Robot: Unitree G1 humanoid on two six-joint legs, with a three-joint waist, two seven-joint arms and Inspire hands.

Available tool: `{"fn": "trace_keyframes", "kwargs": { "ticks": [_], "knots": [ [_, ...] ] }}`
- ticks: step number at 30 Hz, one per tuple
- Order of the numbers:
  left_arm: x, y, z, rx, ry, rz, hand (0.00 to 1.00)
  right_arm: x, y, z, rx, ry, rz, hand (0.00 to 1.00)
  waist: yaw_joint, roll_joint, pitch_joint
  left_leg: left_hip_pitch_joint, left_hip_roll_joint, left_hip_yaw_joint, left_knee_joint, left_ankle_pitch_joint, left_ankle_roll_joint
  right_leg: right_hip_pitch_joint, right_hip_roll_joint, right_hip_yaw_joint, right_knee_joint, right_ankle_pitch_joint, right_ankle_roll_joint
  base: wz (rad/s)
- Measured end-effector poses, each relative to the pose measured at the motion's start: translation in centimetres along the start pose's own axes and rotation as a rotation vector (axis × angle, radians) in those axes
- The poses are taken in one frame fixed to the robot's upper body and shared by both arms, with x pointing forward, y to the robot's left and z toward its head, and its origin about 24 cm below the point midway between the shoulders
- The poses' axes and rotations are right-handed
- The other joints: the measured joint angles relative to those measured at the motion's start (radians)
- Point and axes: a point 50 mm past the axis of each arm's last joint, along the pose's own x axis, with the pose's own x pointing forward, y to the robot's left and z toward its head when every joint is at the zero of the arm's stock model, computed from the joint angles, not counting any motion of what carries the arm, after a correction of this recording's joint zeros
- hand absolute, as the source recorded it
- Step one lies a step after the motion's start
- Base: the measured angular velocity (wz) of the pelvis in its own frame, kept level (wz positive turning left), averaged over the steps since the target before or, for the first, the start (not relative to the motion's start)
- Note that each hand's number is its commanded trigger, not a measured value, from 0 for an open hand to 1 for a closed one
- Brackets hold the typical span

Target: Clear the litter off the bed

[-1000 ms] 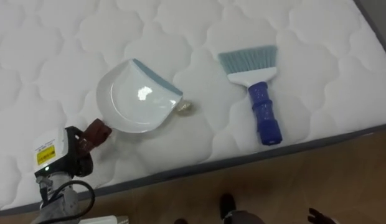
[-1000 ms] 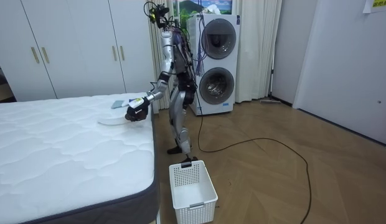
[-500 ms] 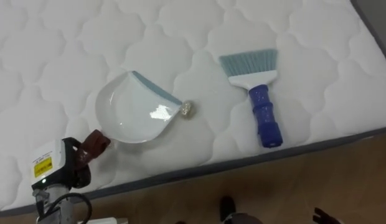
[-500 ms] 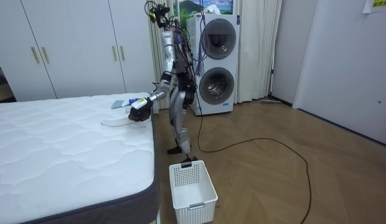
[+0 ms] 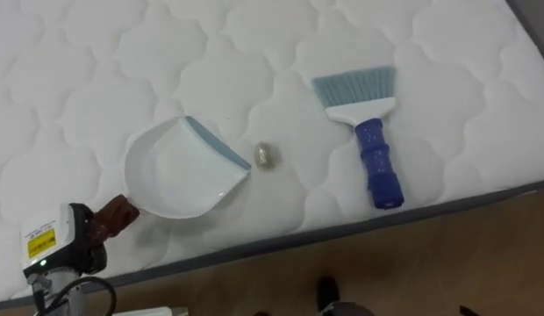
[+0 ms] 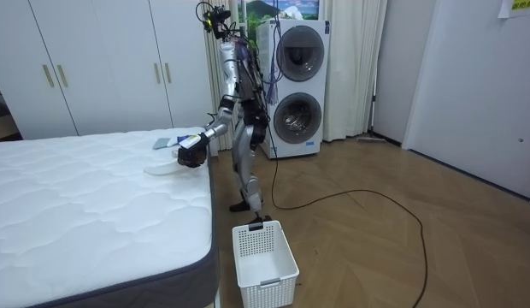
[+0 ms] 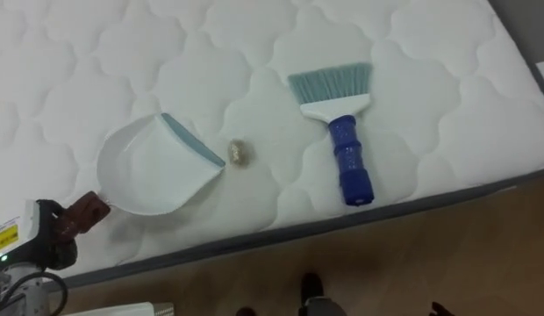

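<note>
A white dustpan [image 5: 180,167] with a grey-blue lip lies on the white quilted mattress [image 5: 254,53] near its front edge. Its brown handle [image 5: 114,215] runs into my left hand [image 5: 79,250], which is shut on it at the lower left. A small crumpled beige ball [image 5: 267,155] sits just right of the lip, a little apart from it. Further right lies a brush [image 5: 377,158] with a blue handle and pale blue bristles that point away from me. A dark sliver of my right hand [image 7: 437,308] shows at the bottom edge. In the room view I stand at the bed's corner, left hand [image 6: 192,154] over the mattress.
The mattress's grey edge [image 5: 342,230] runs along the bottom, with wooden floor below it. A white basket [image 6: 263,252] stands on the floor beside the bed. Behind me are a stacked washer and dryer [image 6: 297,85] and white wardrobes [image 6: 94,68].
My left hand has drawn the dustpan back to the left and nearer the bed's edge. Its lip, which lay against the ball, now stands a little off it. Ball and brush stay put.
</note>
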Motion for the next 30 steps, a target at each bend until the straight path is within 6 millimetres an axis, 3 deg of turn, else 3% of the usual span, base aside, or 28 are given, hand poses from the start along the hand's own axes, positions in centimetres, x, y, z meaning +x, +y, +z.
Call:
{"fn": "trace_keyframes", "kwargs": {
  "ticks": [14, 17, 22, 30],
  "knots": [
    [-1.1, -0.5, -0.7, 0.004, -0.019, 0.007, 1.0, 0.1, -0.1, 1.5, 0.072, -0.061, -0.04, 0.0, 0.015, -0.011, 0.0002, 0.011, -0.004, 0.014, -0.021, 0.001, 0.001, -0.002, 0.001, 0.015, -0.001, -0.001, 0.003, -0.02],
    [-1.2, -0.4, -0.7, 0.0, -0.019, 0.025, 1.0, 0.2, 0.0, 2.8, 0.09, -0.11, -0.072, 0.0, 0.012, -0.015, 0.0002, 0.006, -0.004, 0.015, -0.012, 0.001, 0.001, -0.007, 0.004, 0.014, 0.001, -0.002, 0.004, 0.0],
    [-1.5, -0.5, -0.8, -0.001, -0.019, 0.033, 1.0, -0.3, 1.0, 7.7, 0.108, -0.306, -0.125, 0.0, 0.011, -0.031, -0.0001, -0.003, -0.007, 0.014, 0.001, 0.001, 0.002, -0.018, -0.005, 0.015, 0.018, -0.01, 0.006, 0.01],
    [-1.6, -0.8, -0.4, 0.007, -0.044, 0.017, 1.0, -2.0, 1.8, 12.4, 0.061, -0.55, -0.24, 0.0, 0.015, -0.044, 0.0005, 0.0, -0.01, 0.01, -0.003, 0.001, 0.002, -0.017, -0.007, 0.013, 0.019, -0.01, 0.006, 0.02]
  ]
}}
